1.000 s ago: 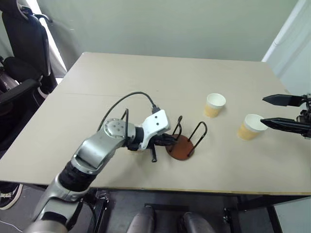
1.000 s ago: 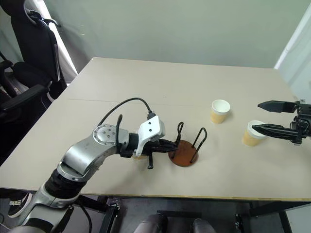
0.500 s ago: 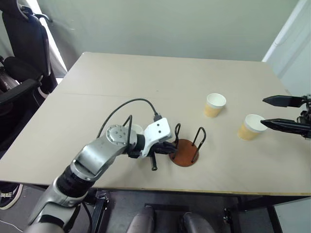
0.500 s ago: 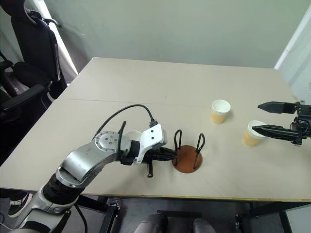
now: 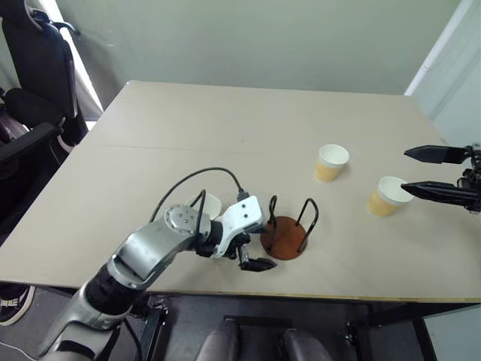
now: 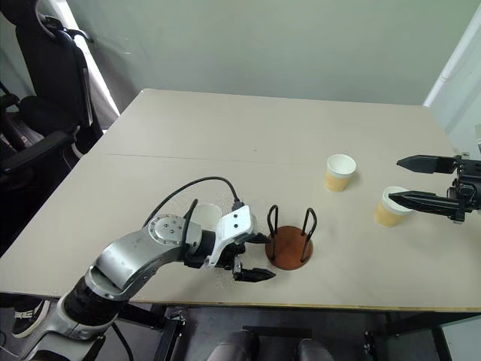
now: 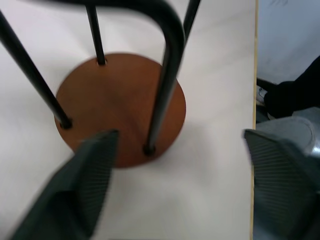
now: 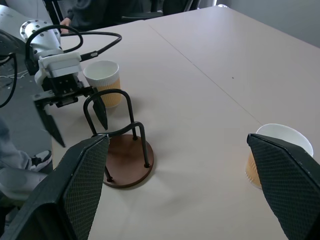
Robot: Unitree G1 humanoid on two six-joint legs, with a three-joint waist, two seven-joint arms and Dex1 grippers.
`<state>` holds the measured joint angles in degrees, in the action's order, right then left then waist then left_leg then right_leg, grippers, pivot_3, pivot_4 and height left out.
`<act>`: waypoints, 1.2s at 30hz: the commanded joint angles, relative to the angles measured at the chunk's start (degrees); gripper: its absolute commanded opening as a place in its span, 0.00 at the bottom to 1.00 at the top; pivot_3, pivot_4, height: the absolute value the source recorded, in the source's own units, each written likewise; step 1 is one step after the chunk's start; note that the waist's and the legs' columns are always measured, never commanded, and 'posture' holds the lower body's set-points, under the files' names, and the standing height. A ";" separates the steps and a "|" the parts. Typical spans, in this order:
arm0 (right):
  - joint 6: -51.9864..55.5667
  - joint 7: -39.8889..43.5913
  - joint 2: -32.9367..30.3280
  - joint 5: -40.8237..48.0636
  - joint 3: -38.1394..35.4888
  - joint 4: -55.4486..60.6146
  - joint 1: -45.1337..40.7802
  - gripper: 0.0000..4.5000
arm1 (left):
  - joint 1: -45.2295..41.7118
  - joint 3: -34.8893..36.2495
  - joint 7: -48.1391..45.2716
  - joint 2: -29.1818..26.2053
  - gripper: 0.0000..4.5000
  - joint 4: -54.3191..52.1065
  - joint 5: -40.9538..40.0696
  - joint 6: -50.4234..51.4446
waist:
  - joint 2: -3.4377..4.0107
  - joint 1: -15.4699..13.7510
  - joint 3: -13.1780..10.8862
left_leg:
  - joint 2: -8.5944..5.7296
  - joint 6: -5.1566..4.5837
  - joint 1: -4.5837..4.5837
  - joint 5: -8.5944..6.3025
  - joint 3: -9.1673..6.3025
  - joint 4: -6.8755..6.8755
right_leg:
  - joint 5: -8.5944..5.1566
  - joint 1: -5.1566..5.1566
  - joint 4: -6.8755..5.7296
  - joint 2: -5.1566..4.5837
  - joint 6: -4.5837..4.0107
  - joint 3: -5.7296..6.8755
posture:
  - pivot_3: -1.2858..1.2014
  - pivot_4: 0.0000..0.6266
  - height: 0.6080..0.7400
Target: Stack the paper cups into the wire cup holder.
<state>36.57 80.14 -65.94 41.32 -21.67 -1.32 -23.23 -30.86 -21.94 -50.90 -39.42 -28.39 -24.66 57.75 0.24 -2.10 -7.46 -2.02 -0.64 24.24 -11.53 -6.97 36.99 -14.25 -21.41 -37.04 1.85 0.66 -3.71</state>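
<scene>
Hovering our left gripper [image 6: 254, 258], fingers spread, beside the empty cup holder [image 6: 289, 246]; one cup [image 8: 102, 82] standing behind it, two cups [image 6: 340, 172] [image 6: 391, 207] near our spread right gripper [image 6: 408, 180].

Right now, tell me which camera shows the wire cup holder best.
The right wrist view: the wire cup holder shows whole, both hoops and the disc base, empty. The left wrist view crops its hoops close up; the eye views show it whole but small, beside the open left gripper.
</scene>
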 commanded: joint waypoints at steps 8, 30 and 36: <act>-4.76 0.20 -3.09 -7.34 4.77 1.25 0.73 1.00 | -5.89 25.16 -11.29 -8.76 0.99 3.06 -14.33 -4.43 | 0.00 0.01 0.00 | 0.00 -0.16 0.04 -0.12 -0.08 -0.05 | -0.03 -0.07 -0.03 0.00 -0.07 0.02 | 0.52 0.24 1.00; -19.00 -2.62 3.97 -32.74 27.24 -16.80 -12.40 1.00 | 10.26 48.81 -18.99 -21.13 0.99 2.65 -24.99 -11.42 | 0.14 0.83 -0.03 | 0.05 -0.48 0.25 -0.38 -0.11 -0.08 | 0.01 -0.35 -0.04 0.00 -0.17 0.06 | 0.52 0.24 1.00; -19.34 -1.79 3.81 -32.69 26.83 -17.67 -12.45 1.00 | 12.73 50.65 -16.72 -20.39 0.99 0.84 -25.53 -13.19 | 0.16 0.87 -0.03 | 0.08 -0.39 0.32 -0.37 -0.10 -0.14 | -0.02 -0.46 -0.08 0.00 -0.25 0.10 | 0.52 0.24 1.00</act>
<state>18.03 77.88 -61.18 8.71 7.21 -18.84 -34.79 -18.33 26.62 -68.31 -59.71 -25.96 -49.51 45.93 0.40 -1.23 -7.48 -1.95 -1.02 24.57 -11.89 -7.07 36.84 -14.27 -21.87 -37.12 1.85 0.41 -3.60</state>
